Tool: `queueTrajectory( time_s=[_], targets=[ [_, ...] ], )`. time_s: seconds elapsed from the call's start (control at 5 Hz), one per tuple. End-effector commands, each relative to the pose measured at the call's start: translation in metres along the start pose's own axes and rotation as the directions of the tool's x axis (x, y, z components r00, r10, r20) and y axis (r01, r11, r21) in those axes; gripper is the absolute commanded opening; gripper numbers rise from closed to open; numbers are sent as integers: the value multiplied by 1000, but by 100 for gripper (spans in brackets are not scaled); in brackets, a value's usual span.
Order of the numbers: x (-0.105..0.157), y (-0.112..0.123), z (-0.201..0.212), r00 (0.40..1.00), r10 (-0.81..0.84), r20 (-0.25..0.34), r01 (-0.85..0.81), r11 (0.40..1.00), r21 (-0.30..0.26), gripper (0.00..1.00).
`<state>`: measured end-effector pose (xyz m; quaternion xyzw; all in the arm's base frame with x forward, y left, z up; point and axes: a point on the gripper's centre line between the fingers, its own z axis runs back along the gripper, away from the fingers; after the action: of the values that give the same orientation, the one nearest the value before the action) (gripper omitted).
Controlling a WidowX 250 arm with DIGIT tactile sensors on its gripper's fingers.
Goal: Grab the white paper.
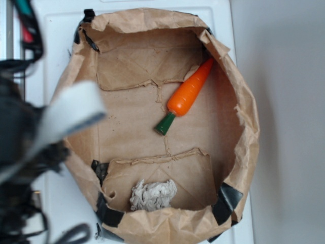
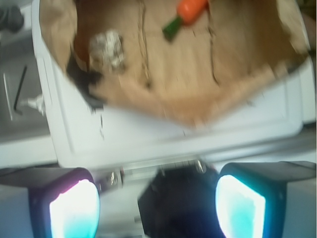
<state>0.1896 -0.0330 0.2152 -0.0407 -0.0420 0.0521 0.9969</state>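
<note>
White paper lies crumpled on the floor of the brown paper bag in the exterior view, in the bottom end of the frame, resting on a folded flap and close to the bag's wall there. An orange carrot with a green tip lies well apart from it, toward the opposite end. The robot arm shows only as a dark blur with a white band at the left edge, outside the bag's rim; the pincer itself cannot be made out here. In the wrist view, the white paper sits in the upper left, inside the bag, with the carrot off to its right, and the white worktop stretches between the bag and the camera. The pincer stands spread wide, its two fingers at the lower corners with nothing between them, well short of the paper. By my reading the task has barely begun: reaching over the rim, lowering onto the paper and closing on it all remain.
</note>
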Motion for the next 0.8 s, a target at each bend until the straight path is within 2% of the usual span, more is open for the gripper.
queueTrajectory(
  time_s=[0.0, 0.2, 0.4, 0.6],
  targets=[
    [65, 0, -24, 958, -211, 196, 219, 975, -22, 100],
    [75, -1, -33, 898, -386, 209, 408, 911, -69, 100],
    [79, 11, -40, 788, -564, 247, 593, 803, -58, 100],
    [84, 13, -40, 746, -646, 164, 661, 748, -56, 100]
  ],
)
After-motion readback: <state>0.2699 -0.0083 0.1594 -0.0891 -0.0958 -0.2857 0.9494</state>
